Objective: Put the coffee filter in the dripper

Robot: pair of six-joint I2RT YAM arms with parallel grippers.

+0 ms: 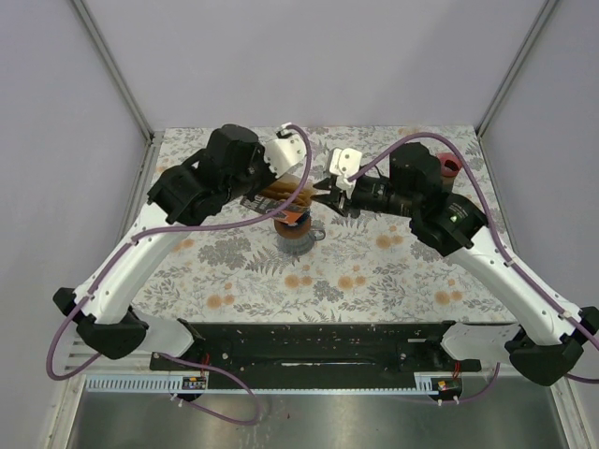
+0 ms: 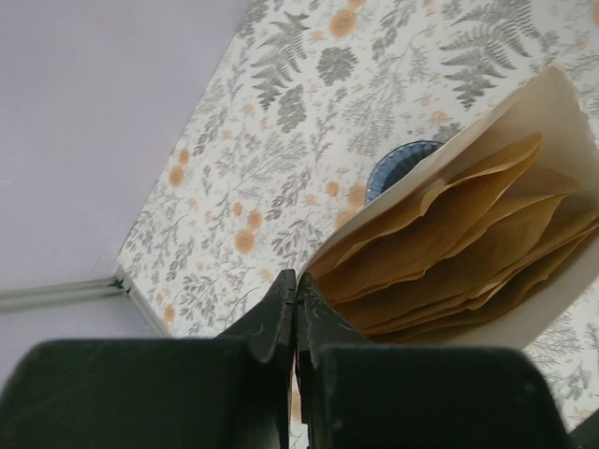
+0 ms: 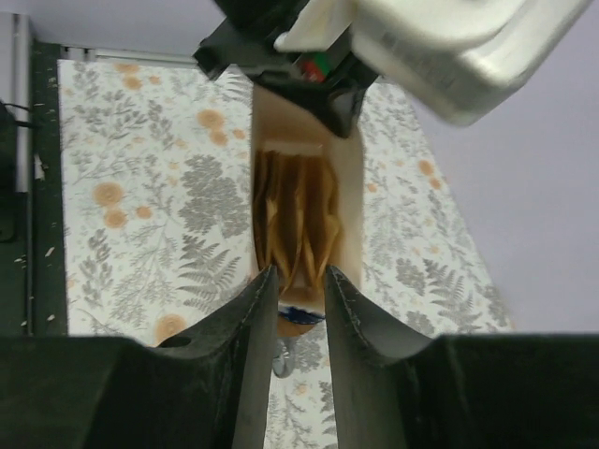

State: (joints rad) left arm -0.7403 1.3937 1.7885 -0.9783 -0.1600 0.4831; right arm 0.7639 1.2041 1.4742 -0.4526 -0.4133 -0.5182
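The wrist views show brown filters (image 2: 449, 243) fanned inside the pack (image 2: 552, 103). Left tool (image 2: 296, 285) pinches the pack's corner; right tool (image 3: 299, 278) stands narrowly open at the filters' edges.

You find no legible text, brand, number or sign in any view. Small orange tags (image 1: 194, 382) on front rail (image 1: 309, 383): print too small for you to read. Red-green mark (image 3: 316, 65) on left gripper (image 3: 314, 98): blurred, no characters you can make out. Filter sleeve (image 2: 562, 112): plain cream inside; print outside, not legible.
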